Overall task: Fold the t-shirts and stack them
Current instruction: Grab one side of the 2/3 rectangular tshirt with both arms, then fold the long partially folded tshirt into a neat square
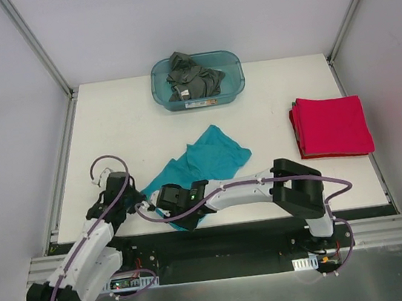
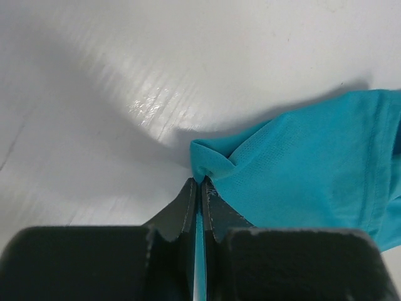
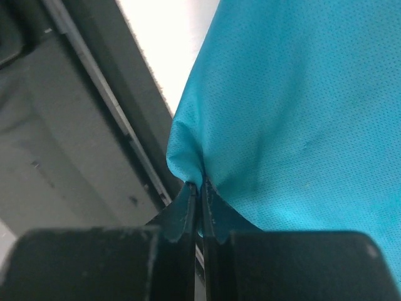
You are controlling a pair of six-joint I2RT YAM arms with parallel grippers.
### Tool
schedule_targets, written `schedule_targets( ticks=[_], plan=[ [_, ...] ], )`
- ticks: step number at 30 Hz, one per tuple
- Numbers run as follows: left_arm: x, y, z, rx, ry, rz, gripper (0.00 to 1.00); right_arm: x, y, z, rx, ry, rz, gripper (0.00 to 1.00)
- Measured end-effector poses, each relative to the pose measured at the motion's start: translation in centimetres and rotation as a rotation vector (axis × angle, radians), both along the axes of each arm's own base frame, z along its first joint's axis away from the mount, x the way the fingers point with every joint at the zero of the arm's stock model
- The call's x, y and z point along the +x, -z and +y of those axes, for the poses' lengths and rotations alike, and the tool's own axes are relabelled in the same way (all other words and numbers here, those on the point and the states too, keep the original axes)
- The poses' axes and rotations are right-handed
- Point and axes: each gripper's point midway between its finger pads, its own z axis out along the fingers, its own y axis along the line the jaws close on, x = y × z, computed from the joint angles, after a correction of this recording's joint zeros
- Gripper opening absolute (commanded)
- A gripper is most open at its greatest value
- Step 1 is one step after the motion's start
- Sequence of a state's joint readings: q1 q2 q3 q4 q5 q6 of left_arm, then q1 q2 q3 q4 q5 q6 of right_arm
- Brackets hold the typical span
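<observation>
FREE: surface [image 1: 115, 125] left of tub [image 1: 202, 102] is left bare | BLOCKED: back centre by tub, right side by red t-shirts [image 1: 332, 126], near centre by teal t-shirt [image 1: 210, 158]

Top view overlooks the table [image 1: 109, 133]; wrist views, close-up, apparently share only the teal t-shirt [image 2: 313, 169].

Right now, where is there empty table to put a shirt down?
Bare table lies left of the tub, and between the teal shirt and the red stack. It's crowded at the near edge, where the left gripper and right gripper pinch that shirt.
</observation>
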State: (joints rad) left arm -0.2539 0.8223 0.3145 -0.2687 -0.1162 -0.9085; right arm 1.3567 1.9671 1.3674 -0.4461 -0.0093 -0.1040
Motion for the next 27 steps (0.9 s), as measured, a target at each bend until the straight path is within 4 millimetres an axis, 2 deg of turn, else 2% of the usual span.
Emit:
schedule_targets(
  ticks=[5,8,9,12,16,20,22,27],
  plan=[
    [-1.2,-1.7,1.0,-0.021,-0.071,-0.073,0.0,-2.0,-2.0,0.5,0.076,-0.073,0.084,0.01],
    [-1.5,-3.1,1.6,-0.029,-0.108,-0.138,0.0,-3.0,-4.3,1.6,0.165,-0.109,0.125,0.01],
    [-1.7,-4.1,2.2,-0.021,-0.135,-0.168,0.0,-3.7,-6.3,2.4,0.234,-0.139,0.155,0.01],
    [-2.2,-4.9,2.8,-0.002,-0.155,-0.165,0.0,-4.4,-7.9,3.0,0.287,-0.164,0.188,0.01],
    [-2.1,-8.8,3.5,0.007,-0.183,-0.237,0.0,-5.7,-10.4,3.9,0.378,-0.201,0.245,0.01],
    [-1.9,-12.3,3.6,-0.005,-0.176,-0.322,0.0,-5.9,-12.9,4.3,0.471,-0.208,0.259,0.01],
    [-1.9,-13.4,3.5,-0.014,-0.171,-0.346,0.0,-5.7,-13.8,3.9,0.501,-0.197,0.258,0.01],
    [-1.5,-13.5,2.9,-0.022,-0.141,-0.323,0.0,-4.5,-14.8,2.5,0.547,-0.134,0.249,0.01]
  ],
)
